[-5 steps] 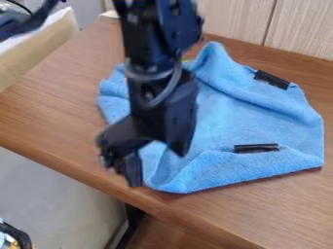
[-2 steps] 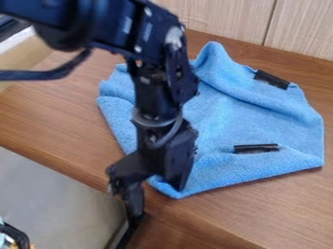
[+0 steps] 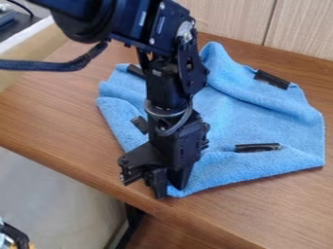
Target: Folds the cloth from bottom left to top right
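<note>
The black arm [image 3: 170, 87] comes in from the top left, bends, and hangs almost straight down in front of the left part of the blue cloth [image 3: 260, 119]. Its claw [image 3: 170, 193] points down at the cloth's bottom corner, close to the near edge of the brown surface [image 3: 52, 112]. I can't tell if the claw is holding that corner or has let it go.

The cloth lies on the surface, soft and a bit fuzzy, with bumpy folds and a puffy peak at the top. Four short, dark strips [image 3: 257, 148] lie on it. The surface has wavy wood lines. A dark, bendy cable [image 3: 65, 64] droops beside the arm. Behind is a pale wall [image 3: 234, 19] with thin stripes.
</note>
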`<action>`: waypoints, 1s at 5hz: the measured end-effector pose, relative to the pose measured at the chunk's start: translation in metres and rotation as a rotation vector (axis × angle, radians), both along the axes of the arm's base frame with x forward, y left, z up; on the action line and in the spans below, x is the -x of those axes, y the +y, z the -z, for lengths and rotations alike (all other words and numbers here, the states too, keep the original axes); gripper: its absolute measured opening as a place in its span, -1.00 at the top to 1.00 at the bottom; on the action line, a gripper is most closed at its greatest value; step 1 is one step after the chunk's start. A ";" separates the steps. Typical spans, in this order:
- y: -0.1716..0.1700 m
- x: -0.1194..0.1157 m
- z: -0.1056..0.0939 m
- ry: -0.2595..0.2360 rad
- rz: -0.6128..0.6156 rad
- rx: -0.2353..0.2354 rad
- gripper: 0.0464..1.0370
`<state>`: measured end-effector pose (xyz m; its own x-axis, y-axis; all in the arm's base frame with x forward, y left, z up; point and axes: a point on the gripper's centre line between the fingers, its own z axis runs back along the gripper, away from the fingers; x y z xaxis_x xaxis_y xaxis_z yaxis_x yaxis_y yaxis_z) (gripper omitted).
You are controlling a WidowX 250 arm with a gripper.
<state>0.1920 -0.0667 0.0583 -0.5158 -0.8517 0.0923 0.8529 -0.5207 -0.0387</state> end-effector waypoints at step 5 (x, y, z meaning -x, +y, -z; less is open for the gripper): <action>-0.014 -0.021 -0.064 -0.140 0.051 -0.054 0.98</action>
